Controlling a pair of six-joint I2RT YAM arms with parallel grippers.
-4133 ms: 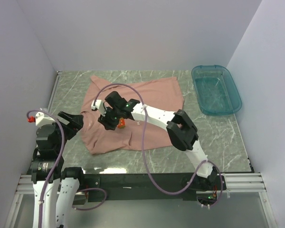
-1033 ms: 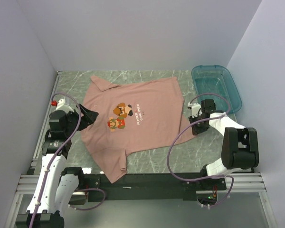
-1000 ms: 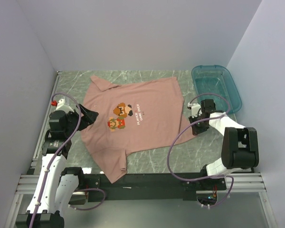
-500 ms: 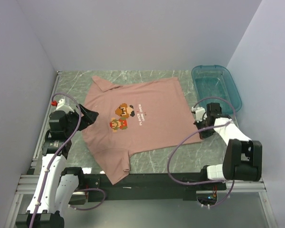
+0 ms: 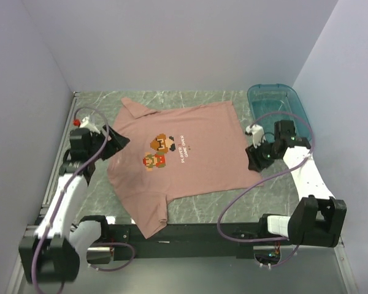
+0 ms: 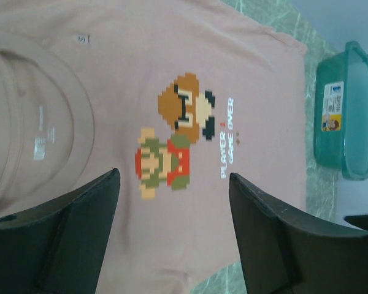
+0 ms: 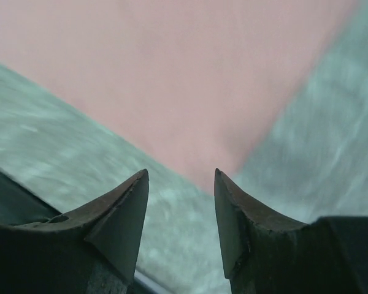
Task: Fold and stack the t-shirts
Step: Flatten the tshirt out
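One salmon-pink t-shirt (image 5: 190, 168) lies spread flat on the marble table, print side up, collar to the left, hem to the right. Its pixel print (image 5: 161, 150) with white lettering also shows in the left wrist view (image 6: 178, 144). My left gripper (image 5: 118, 139) is open and empty above the collar end; its fingers (image 6: 80, 226) frame the shirt (image 6: 172, 73). My right gripper (image 5: 255, 160) is open and empty at the shirt's lower right corner. In the right wrist view the corner (image 7: 190, 92) lies just beyond the open gripper (image 7: 181, 177).
A teal plastic tub (image 5: 281, 114) stands at the back right and shows in the left wrist view (image 6: 342, 110). One sleeve (image 5: 150, 217) hangs toward the table's near edge. White walls close in the left, back and right.
The shirt was pulled out flat toward the right. My right gripper moved to the right, from mid-shirt to the hem corner. My left gripper came down and moved toward the back.
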